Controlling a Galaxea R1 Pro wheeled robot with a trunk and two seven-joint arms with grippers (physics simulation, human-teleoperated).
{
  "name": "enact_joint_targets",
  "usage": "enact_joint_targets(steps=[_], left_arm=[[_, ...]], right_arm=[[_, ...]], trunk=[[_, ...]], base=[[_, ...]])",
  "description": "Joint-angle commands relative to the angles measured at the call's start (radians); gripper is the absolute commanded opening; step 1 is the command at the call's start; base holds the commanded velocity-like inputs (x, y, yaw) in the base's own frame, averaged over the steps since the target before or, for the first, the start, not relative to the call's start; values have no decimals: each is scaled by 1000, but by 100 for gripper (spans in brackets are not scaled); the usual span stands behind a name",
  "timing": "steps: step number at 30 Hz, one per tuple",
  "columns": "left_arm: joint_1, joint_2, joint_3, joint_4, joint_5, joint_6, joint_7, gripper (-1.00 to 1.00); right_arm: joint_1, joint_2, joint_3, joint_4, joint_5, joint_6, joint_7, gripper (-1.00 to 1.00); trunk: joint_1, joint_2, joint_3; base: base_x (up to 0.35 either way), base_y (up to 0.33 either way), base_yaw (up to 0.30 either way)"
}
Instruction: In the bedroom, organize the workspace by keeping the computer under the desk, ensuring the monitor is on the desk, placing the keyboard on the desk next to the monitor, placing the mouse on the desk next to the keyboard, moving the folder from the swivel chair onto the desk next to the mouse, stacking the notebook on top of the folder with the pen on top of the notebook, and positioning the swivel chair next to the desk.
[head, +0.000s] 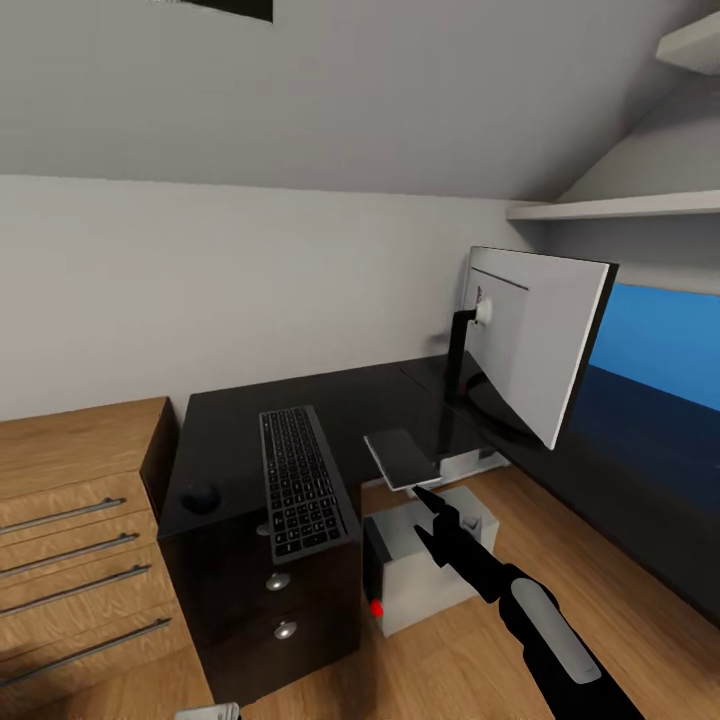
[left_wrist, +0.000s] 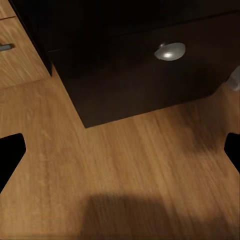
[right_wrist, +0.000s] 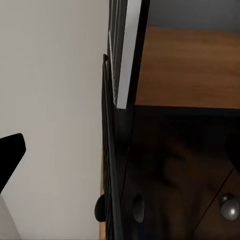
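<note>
The black-topped desk (head: 240, 420) carries the keyboard (head: 300, 480), with the small black mouse (head: 200, 497) to its left. The monitor (head: 530, 340) stands on the desk's right wing, its pale back toward me. A thin dark grey notebook (head: 400, 458) lies at the desk's inner edge, partly overhanging the floor. My right gripper (head: 425, 518) is open just below the notebook's near corner, holding nothing. The grey computer (head: 430, 565) with its red button sits on the floor beside the drawer unit. My left gripper (left_wrist: 120, 150) hangs open over the floor in front of a drawer knob (left_wrist: 170, 51). The right wrist view shows the keyboard's edge (right_wrist: 125, 55) and the mouse (right_wrist: 98, 209).
A light wood chest (head: 70, 500) with steel handles stands against the desk's left side. White shelves (head: 620, 208) hang above the monitor, and a blue back panel (head: 660, 340) runs behind the right wing. Wood floor (head: 620, 600) lies open at the right.
</note>
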Motion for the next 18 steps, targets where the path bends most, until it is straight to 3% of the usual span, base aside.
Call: enact_joint_targets(steps=[1, 18], left_arm=[[0, 0, -2, -2, 7, 5, 7, 100], [0, -2, -7, 1, 6, 5, 12, 100]], right_arm=[[-1, -1, 2, 0, -4, 1, 2, 100], [-1, -3, 1, -17, 1, -8, 7, 100]], trunk=[[-4, 7, 2], [-69, 126, 56]], base=[[-16, 0, 0], [-4, 0, 0]])
